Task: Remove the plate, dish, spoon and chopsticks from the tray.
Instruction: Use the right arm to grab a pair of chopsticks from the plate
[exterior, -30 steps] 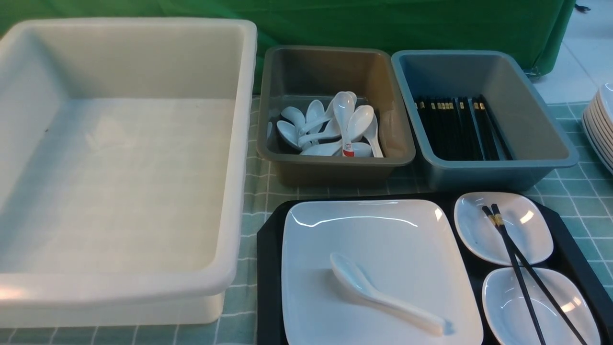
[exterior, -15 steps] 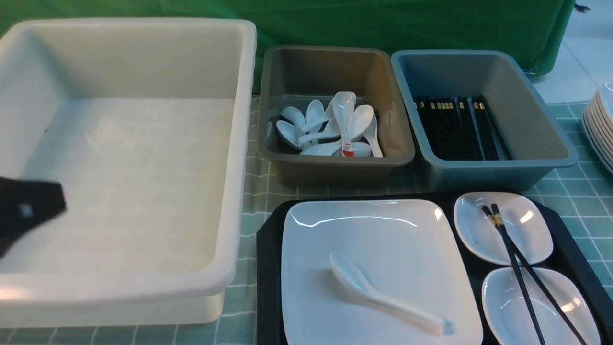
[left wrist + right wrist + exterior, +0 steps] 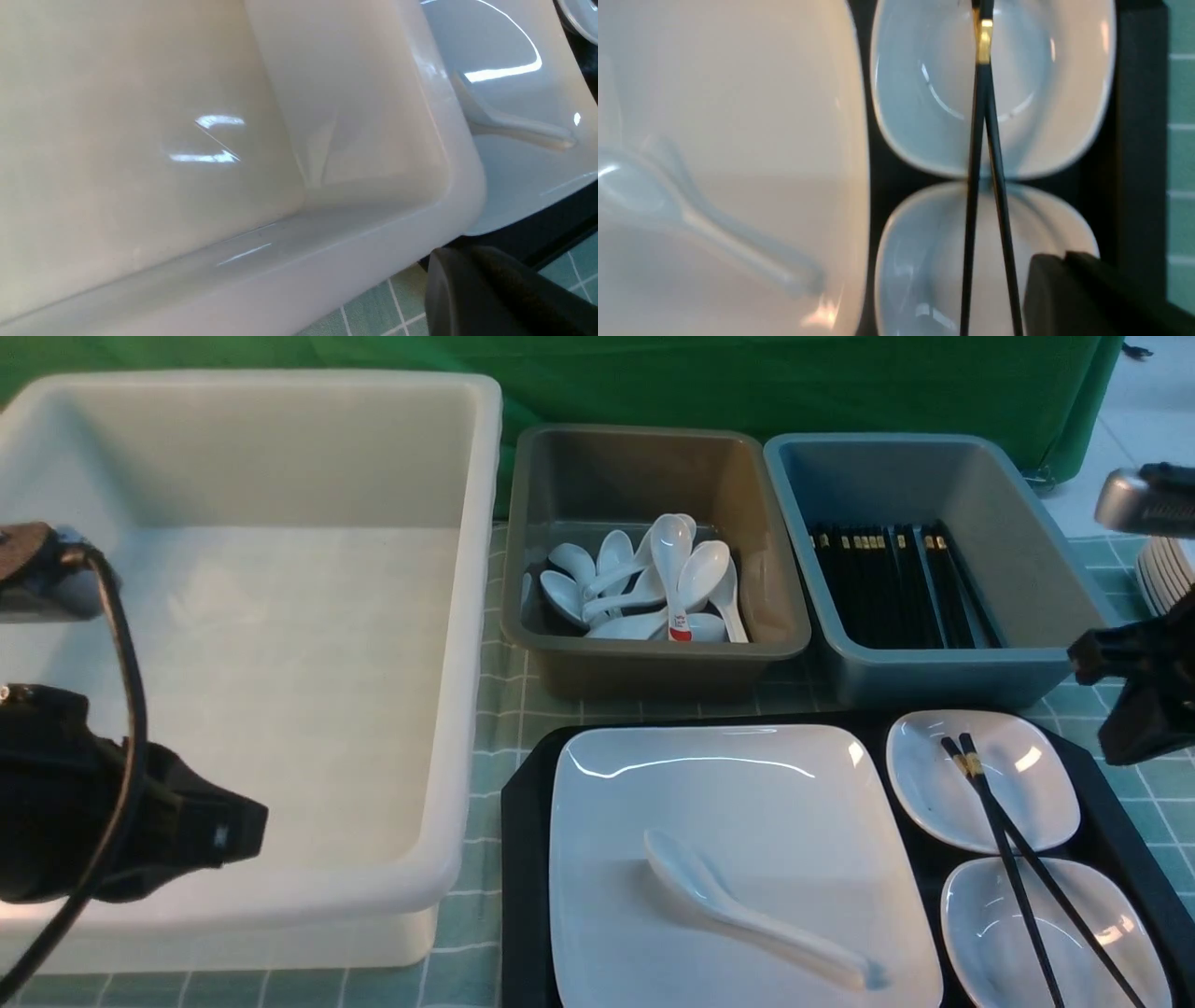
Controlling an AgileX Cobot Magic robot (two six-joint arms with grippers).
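Observation:
The black tray (image 3: 523, 859) holds the large white square plate (image 3: 747, 793). The plain white spoon (image 3: 747, 919) lies on the plate. Two small white dishes (image 3: 934, 793) sit on the tray's right side, with the black chopsticks (image 3: 1018, 859) lying across both. My left gripper (image 3: 247, 826) hangs over the white tub's front part, left of the tray; its fingers look pressed together and empty in the left wrist view (image 3: 467, 263). My right gripper (image 3: 1097, 672) is above the tray's right edge and looks shut and empty in the right wrist view (image 3: 1064, 263), beside the chopsticks (image 3: 978, 140).
A big white tub (image 3: 467, 616) stands at the left. A grey-brown tub (image 3: 560, 476) holds several white spoons, one with a red mark. A blue-grey tub (image 3: 1027, 523) holds several black chopsticks. A stack of white plates (image 3: 1167, 579) sits at the right edge.
Both arms have come into the front view. The left arm came further in from the left over the white tub. The right arm came in from the right, above the tray's edge.

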